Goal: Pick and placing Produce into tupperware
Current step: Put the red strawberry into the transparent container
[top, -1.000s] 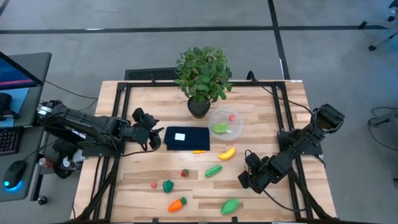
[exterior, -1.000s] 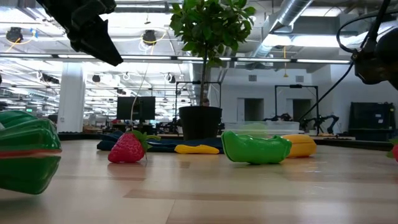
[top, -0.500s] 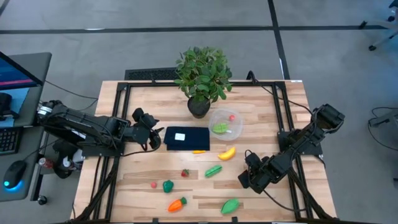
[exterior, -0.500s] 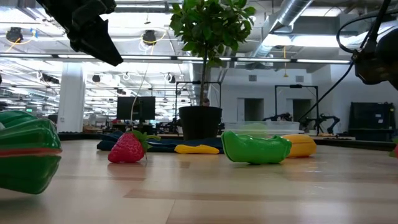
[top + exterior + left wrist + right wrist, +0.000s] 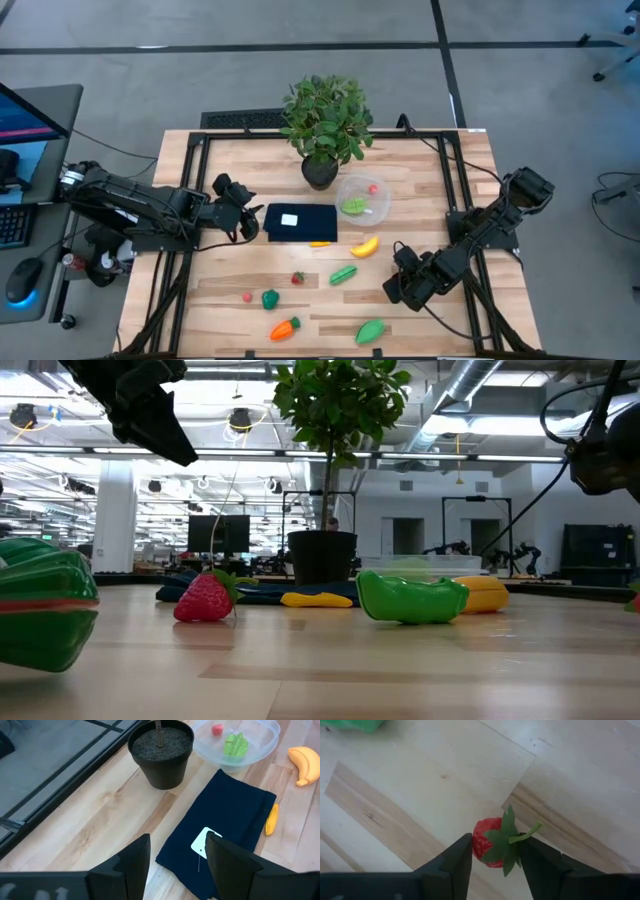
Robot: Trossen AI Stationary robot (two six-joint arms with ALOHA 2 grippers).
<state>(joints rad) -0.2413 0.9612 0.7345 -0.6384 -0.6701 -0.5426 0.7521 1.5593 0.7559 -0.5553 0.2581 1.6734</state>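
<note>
Near the table's right front corner, the right gripper (image 5: 492,851) sits low over the wood with its fingers pressed against both sides of a red strawberry (image 5: 492,842) with a green leafy cap. At the left side, the left gripper (image 5: 177,857) waits with fingers apart beside the dark blue cloth (image 5: 299,223). The tupperware (image 5: 362,197) stands by the potted plant (image 5: 324,125), holding a green piece and a red berry; banana (image 5: 366,246), carrot (image 5: 285,328) and other produce lie scattered on the table (image 5: 450,180).

Red strawberry (image 5: 492,842) with green leaves — dark blue, perhaps navy, cloth (image 5: 225,837) — white label (image 5: 204,842).
</note>
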